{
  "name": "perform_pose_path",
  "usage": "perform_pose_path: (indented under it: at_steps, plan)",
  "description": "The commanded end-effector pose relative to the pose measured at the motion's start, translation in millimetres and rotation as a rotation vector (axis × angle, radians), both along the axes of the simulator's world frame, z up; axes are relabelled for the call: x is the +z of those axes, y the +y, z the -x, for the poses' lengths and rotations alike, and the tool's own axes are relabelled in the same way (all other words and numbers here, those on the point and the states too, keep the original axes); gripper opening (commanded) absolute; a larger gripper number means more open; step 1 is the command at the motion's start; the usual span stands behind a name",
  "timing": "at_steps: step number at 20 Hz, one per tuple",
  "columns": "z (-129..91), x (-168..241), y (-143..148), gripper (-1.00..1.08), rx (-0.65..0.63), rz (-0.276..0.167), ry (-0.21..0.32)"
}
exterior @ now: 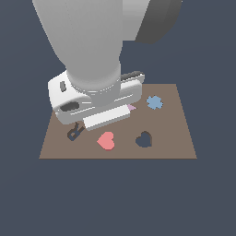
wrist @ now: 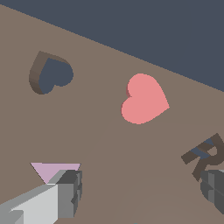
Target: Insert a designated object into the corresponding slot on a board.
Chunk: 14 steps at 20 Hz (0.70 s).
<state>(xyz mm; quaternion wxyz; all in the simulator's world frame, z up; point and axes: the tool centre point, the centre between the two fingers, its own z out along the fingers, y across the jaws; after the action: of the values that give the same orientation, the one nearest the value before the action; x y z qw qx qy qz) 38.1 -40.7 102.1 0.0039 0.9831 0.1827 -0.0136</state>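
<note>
Grey and blocky, the two fingers [wrist: 70, 192] stand wide apart in the wrist view, one at each side of the frame, with bare brown board between them — they are released and hold nothing. One finger tip overlaps the edge of the lilac triangle [wrist: 51, 169] in that view, the other sits by the R-shaped cut-out [wrist: 206, 155]; whether either actually touches the board cannot be told. The gripper [wrist: 142, 190] hangs over the board [exterior: 179, 133], on the exterior view's left part of it.

The red heart [exterior: 106, 140] lies flat on the board surface, free of the fingers and near the board's front edge in the exterior view. The heart-shaped slot [exterior: 144, 139] is just to the exterior view's right of it, apart from it, and shows only a dark interior — nothing sits in it. The blue cross [exterior: 155, 102] rests farther back on the board, toward the exterior view's right. In the exterior view the arm hides most of the triangle, only a lilac sliver showing beside the hand.
</note>
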Motion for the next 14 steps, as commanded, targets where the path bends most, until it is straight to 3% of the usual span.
perform_pose_path:
  at_steps: [1,14]
  plan:
    - [-10,-10,-1,1.00,0.086,-0.004,-0.004]
    - [-51,-44,5,1.00,0.404,-0.016,-0.019]
